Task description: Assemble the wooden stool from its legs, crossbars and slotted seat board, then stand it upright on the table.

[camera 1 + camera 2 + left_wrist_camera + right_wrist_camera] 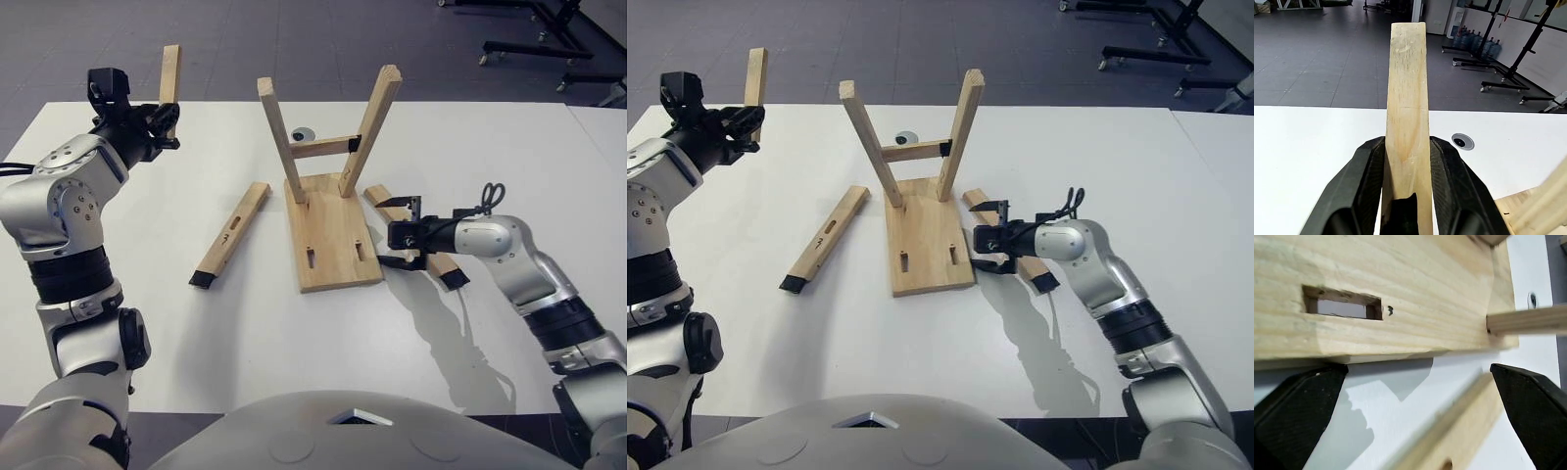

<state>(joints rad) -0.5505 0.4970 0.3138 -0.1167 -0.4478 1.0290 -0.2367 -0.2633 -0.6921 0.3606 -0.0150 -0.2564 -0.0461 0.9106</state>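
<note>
Seat board lies flat on the white table, its long axis running away from the robot and its slots cut through the near half. Two legs stand in the board's far end and point upward. The left standing leg leans out to the board's left and the right standing leg to its right, so the pair spreads like a V. A crossbar joins them partway up, lying across the board's width.

A loose leg lies flat on the table to the left of the board, well apart from it. Its long axis slants, with the black-capped end at the near left and the bare end pointing toward the board's far corner. A second loose leg lies just beside the board's right edge, slanting from near the board's far half outward, its black cap toward the robot.

The right gripper hangs low just beside the board's right edge, over that second leg, with its black fingers spread wide and nothing between them. Whether a finger touches the board cannot be told.

The left gripper is raised far to the left of and beyond the board, pinching a wooden bar near its lower end. The bar stands nearly upright, its free end pointing up.

A round grommet sits in the table beyond the board's far end.
</note>
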